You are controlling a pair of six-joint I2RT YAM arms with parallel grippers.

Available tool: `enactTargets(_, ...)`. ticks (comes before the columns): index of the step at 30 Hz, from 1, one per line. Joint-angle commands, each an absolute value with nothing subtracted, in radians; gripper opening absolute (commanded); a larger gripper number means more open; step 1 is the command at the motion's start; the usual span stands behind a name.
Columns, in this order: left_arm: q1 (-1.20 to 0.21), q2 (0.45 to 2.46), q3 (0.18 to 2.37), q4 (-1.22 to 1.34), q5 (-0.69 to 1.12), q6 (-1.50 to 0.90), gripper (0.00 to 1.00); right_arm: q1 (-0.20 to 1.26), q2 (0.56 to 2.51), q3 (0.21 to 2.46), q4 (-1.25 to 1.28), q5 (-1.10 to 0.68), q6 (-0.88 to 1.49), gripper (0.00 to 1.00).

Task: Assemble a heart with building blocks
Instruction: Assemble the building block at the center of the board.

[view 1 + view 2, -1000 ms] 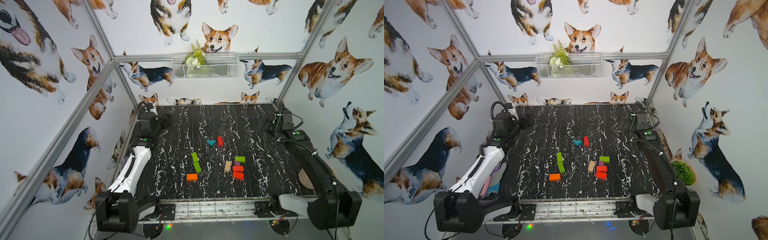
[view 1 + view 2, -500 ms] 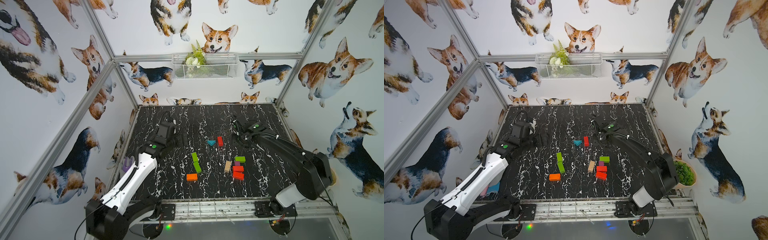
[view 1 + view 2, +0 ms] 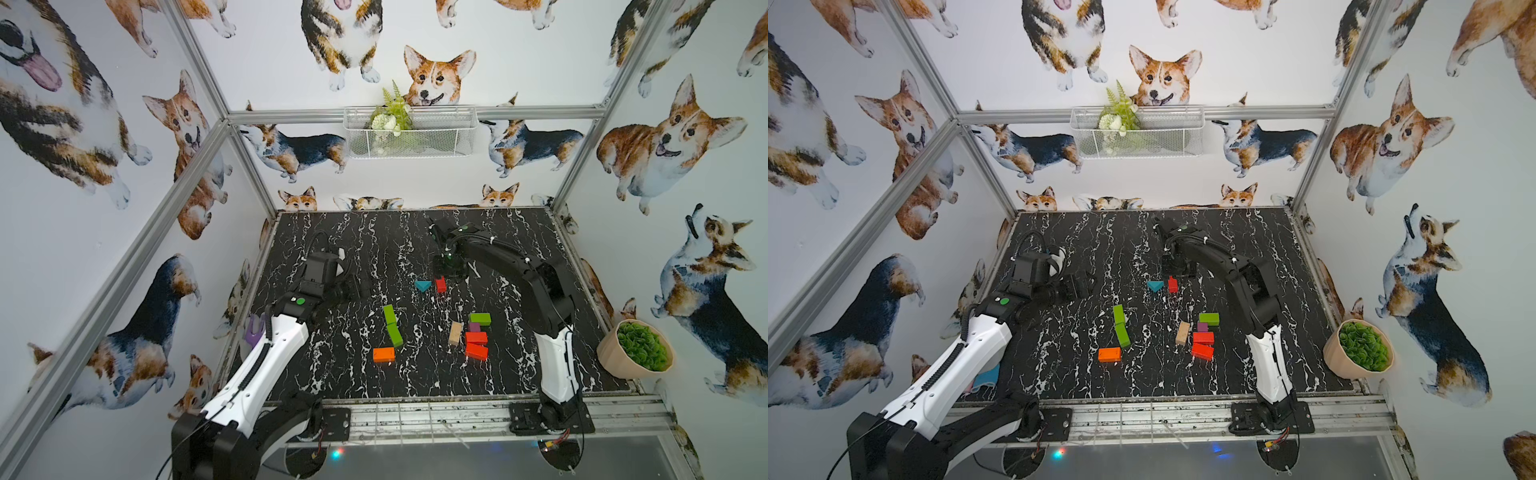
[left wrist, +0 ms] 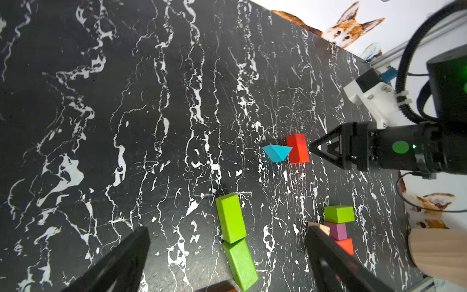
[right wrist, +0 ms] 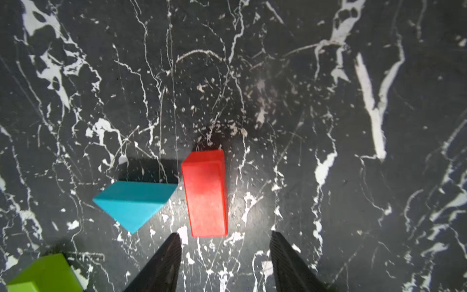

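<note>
The building blocks lie loose on the black marble table (image 3: 332,374); no heart shape shows among them. A teal triangle (image 3: 423,285) touches a red block (image 3: 440,284) at mid-table. Nearer the front lie two green bars (image 3: 392,325) end to end, an orange block (image 3: 383,354), a plain-wood bar (image 3: 455,333), and a cluster of a green block (image 3: 480,319), a purple cube (image 3: 474,327) and two red blocks (image 3: 476,345). My right gripper (image 5: 225,240) hovers just behind the red block (image 5: 206,194), jaws partly apart and empty. My left gripper (image 4: 226,228) is wide open and empty, left of the green bars (image 4: 231,217).
A potted plant (image 3: 636,353) stands just off the table's right edge. A wire basket (image 3: 409,133) hangs on the back wall. A purple item (image 3: 253,332) lies beside the left arm. A metal rail (image 3: 415,415) runs along the front.
Both arms swung out from the back corners over the table. The right gripper came down behind the red block and its jaws narrowed. The left gripper stayed wide open.
</note>
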State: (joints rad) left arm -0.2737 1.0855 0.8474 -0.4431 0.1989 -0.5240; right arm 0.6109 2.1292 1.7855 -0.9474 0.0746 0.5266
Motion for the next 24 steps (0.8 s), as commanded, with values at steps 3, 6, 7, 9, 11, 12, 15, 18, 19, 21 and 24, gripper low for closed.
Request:
enactTargets(3,-0.235,1.078,0.814,-0.390,0.305,-0.550,1.00,0.614,2.187,1.833,-0.994,0.048,0.518,0.56)
enactTargets(6,-0.235,1.043,0.808,-0.389,0.246,-0.527,1.00,0.614,2.180,1.818,-0.993,0.079,0.530,0.55)
enactTargets(7,-0.235,1.035,0.798,-0.380,0.233,-0.532,1.00,0.614,2.161,1.795,-0.972,0.088,0.536,0.55)
enactTargets(9,-0.235,1.028,0.766,-0.352,0.220,-0.563,1.00,0.614,2.108,1.734,-0.919,0.087,0.544,0.55)
enactTargets(11,-0.235,1.048,0.751,-0.350,0.232,-0.597,1.00,0.614,2.070,1.702,-0.893,0.088,0.553,0.56)
enactTargets(12,-0.235,1.071,0.756,-0.363,0.244,-0.600,1.00,0.614,2.046,1.686,-0.888,0.093,0.555,0.56)
enactTargets(15,-0.235,1.142,0.754,-0.387,0.307,-0.606,0.85,0.600,2.016,1.653,-0.897,0.113,0.559,0.53)
enactTargets(18,-0.236,1.147,0.722,-0.379,0.310,-0.636,0.81,0.563,2.026,1.622,-0.887,0.071,0.571,0.47)
enactTargets(19,-0.236,1.147,0.720,-0.385,0.306,-0.639,0.79,0.555,2.035,1.620,-0.887,0.063,0.571,0.45)
enactTargets(21,-0.236,1.147,0.716,-0.398,0.306,-0.643,0.77,0.549,2.060,1.624,-0.880,0.050,0.564,0.41)
enactTargets(24,-0.236,1.144,0.704,-0.399,0.310,-0.644,0.74,0.550,2.111,1.648,-0.878,0.029,0.551,0.36)
